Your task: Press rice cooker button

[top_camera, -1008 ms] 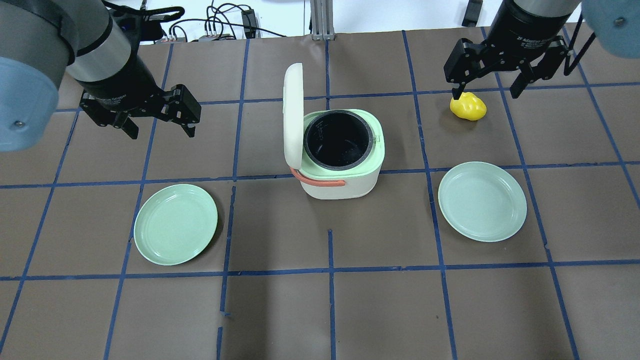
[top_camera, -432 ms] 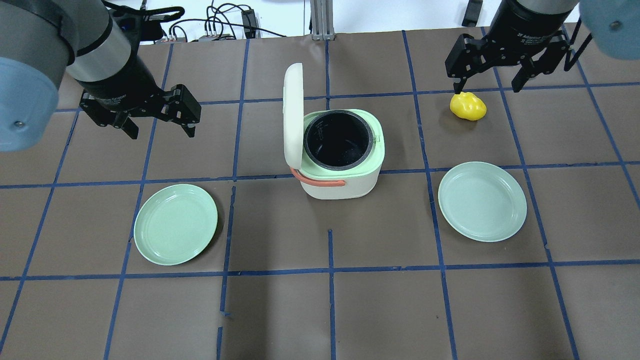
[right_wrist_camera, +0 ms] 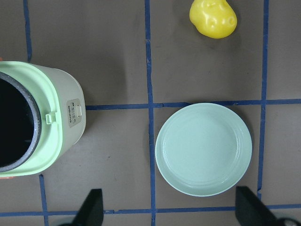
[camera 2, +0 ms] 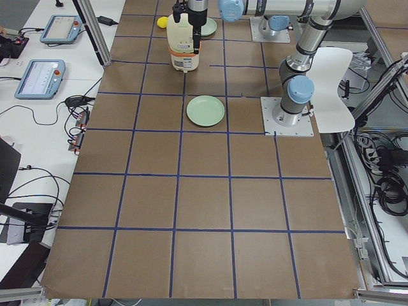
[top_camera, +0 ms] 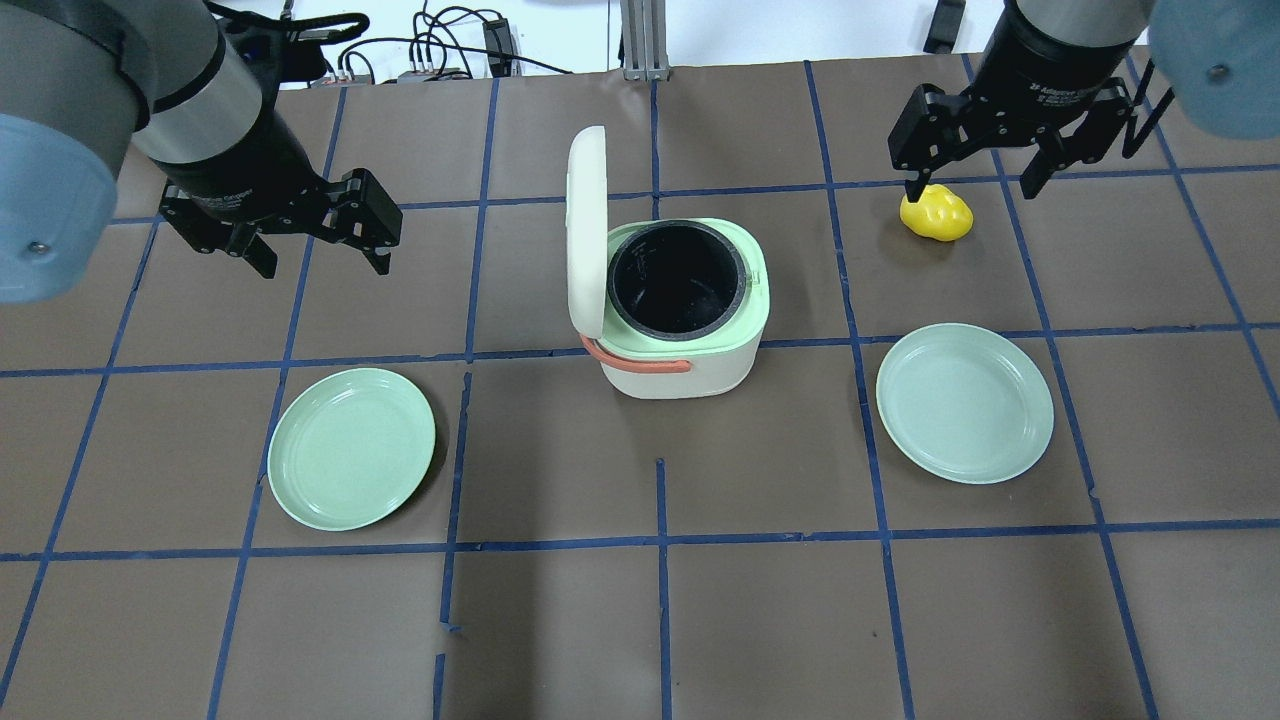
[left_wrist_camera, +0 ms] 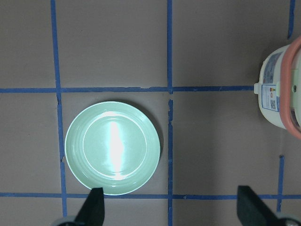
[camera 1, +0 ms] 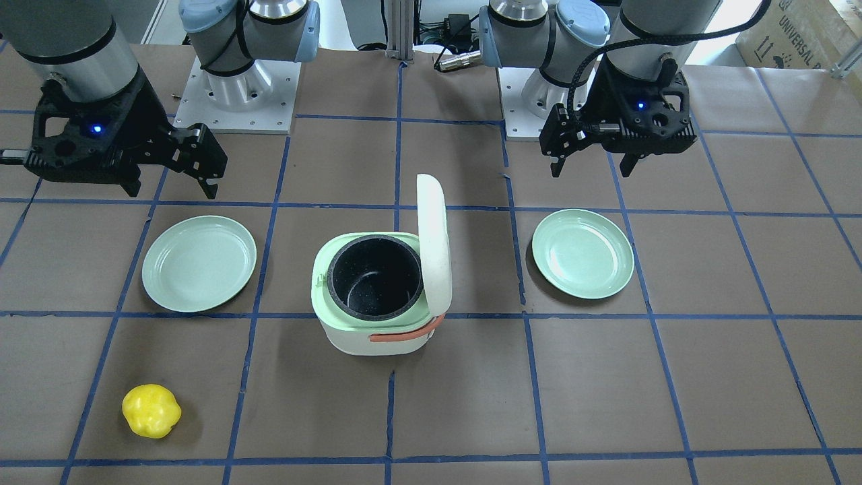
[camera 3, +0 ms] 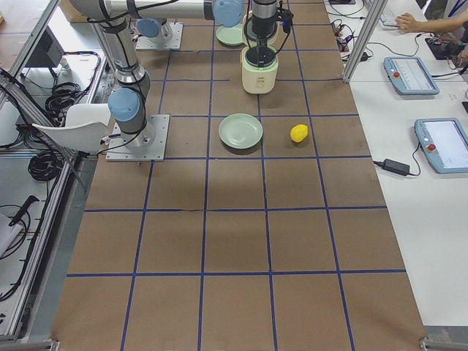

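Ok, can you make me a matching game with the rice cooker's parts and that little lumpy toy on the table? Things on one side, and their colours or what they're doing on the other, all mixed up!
Things:
1 cooker lid
2 cooker pot
3 cooker handle
4 lumpy toy

Colour or state:
A yellow
B black
C standing up, open
D orange-red

Pairs: 1-C, 2-B, 3-D, 4-A

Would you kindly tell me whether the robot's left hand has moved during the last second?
No. In the overhead view, the left hand hangs over the same blue tape line, no nearer the rice cooker.
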You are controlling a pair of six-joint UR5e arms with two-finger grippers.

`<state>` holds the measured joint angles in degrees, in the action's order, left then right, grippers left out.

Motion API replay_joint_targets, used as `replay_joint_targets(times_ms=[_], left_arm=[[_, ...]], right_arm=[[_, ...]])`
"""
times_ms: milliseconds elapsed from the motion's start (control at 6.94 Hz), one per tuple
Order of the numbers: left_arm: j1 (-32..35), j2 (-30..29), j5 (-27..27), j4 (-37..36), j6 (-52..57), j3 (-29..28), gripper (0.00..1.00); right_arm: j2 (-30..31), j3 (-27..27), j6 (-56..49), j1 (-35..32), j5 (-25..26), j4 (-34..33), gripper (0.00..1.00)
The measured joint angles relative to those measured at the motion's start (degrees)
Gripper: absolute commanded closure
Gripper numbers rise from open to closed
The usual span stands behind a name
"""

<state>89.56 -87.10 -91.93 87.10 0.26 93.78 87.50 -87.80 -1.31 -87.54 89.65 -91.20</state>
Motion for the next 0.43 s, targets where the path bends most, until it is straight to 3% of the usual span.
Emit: replay_joint_targets(times_ms=[432], left_arm=[[0.0, 0.0, 0.0, 0.0, 0.0, 0.0, 0.0]], right_arm=[[1.2, -1.4, 0.0, 0.0, 0.1, -0.3, 0.0]])
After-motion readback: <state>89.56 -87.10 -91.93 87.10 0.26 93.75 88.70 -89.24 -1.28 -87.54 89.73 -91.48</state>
